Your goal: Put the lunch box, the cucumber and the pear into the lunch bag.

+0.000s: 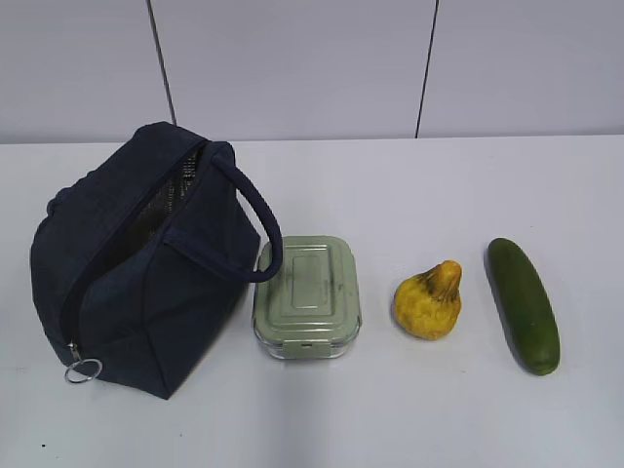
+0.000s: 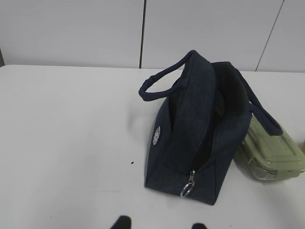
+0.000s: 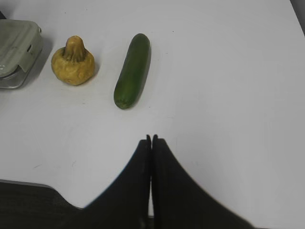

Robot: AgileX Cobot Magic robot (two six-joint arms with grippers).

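Note:
The dark navy lunch bag (image 1: 136, 273) (image 2: 200, 133) stands at the left of the table, its top unzipped and gaping, its silver ring pull (image 1: 84, 370) (image 2: 187, 189) at the near lower corner. Right beside it sits the sage-green lidded lunch box (image 1: 307, 297) (image 2: 271, 155) (image 3: 14, 45), one bag handle drooping over its edge. Further right lie the yellow pear (image 1: 429, 302) (image 3: 72, 62) and the dark green cucumber (image 1: 524, 304) (image 3: 132, 70). My left gripper (image 2: 159, 224) is open, empty, well above the table. My right gripper (image 3: 151, 139) is shut, empty, nearer than the cucumber.
The white table (image 1: 439, 195) runs back to a pale panelled wall (image 1: 292, 58). Bare table surface lies left of the bag and right of the cucumber. Neither arm shows in the exterior view.

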